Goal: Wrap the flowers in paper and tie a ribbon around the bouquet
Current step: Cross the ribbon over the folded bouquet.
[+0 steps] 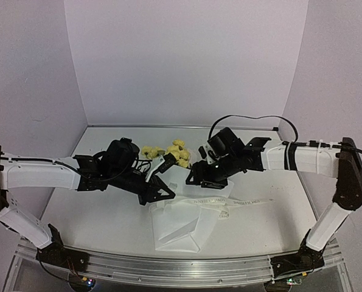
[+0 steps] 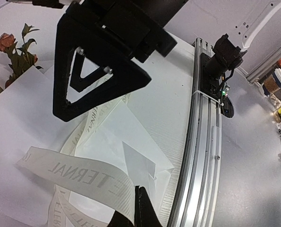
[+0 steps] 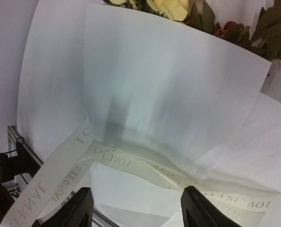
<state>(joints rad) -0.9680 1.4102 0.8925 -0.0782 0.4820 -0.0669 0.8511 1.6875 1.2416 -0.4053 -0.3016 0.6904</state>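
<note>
Paper-wrapped bouquet (image 3: pixel 168 94) lying mid-worktop (image 1: pixel 95 213), yellow flowers (image 1: pixel 171 152) poking out toward the back wall, lettered cream ribbon (image 1: pixel 241 201) looped across the white paper (image 1: pixel 181 228), left gripper (image 2: pixel 140 210) clamped on the ribbon, right gripper (image 3: pixel 140 210) parted, holding nothing, just above ribbon and paper.

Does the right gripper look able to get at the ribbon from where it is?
Probably yes: the right gripper is open and facing the ribbon, which lies uncovered across the paper.
</note>
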